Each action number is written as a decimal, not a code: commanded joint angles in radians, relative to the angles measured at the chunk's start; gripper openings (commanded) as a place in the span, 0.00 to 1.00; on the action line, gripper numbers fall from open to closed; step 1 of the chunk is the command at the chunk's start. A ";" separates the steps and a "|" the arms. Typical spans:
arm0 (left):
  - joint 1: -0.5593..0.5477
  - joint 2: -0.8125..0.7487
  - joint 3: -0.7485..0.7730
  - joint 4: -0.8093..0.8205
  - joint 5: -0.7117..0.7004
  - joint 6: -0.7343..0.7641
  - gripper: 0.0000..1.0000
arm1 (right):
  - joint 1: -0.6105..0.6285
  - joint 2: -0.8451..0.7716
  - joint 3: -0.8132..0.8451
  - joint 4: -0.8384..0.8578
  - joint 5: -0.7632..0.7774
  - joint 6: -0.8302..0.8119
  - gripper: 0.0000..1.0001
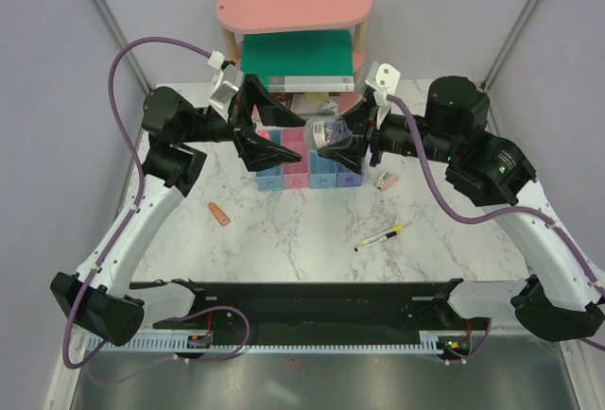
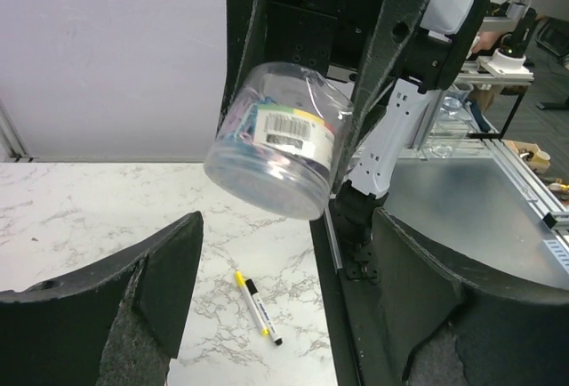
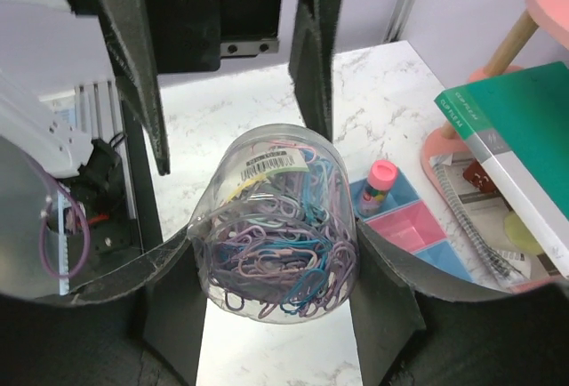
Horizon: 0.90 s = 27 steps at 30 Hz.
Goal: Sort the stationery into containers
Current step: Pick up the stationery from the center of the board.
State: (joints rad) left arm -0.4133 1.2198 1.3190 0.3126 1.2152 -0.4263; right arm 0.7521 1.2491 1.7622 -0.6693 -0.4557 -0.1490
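Two tools raised | my right tool [image 3: 276,301] pinches the clear tub of paper clips [image 3: 276,226] across its round wall, aloft over the bins [image 1: 298,180] | my left tool [image 2: 284,257] gapes empty beside it | I judge it light, rigid, slick: hold mid-wall.

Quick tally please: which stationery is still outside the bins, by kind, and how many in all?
yellow pen and black pen, on table: 2
orange piece, on table: 1
pale pink piece, on table: 1
clear tub of paper clips, held in right gripper: 1
Total: 5
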 commanded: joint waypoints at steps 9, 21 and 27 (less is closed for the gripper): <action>0.008 -0.010 -0.020 0.160 -0.022 -0.140 0.84 | -0.128 -0.010 -0.064 0.364 -0.204 0.452 0.06; -0.002 0.070 0.069 0.229 -0.054 -0.138 0.85 | -0.160 0.033 -0.119 0.583 -0.365 0.693 0.06; -0.002 0.080 0.098 0.238 -0.065 -0.143 0.85 | -0.180 0.019 -0.182 0.649 -0.380 0.733 0.05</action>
State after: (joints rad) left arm -0.4129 1.3048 1.3624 0.4965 1.1774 -0.5419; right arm 0.5865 1.2865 1.6100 -0.1303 -0.7921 0.5232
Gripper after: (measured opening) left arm 0.851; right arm 0.623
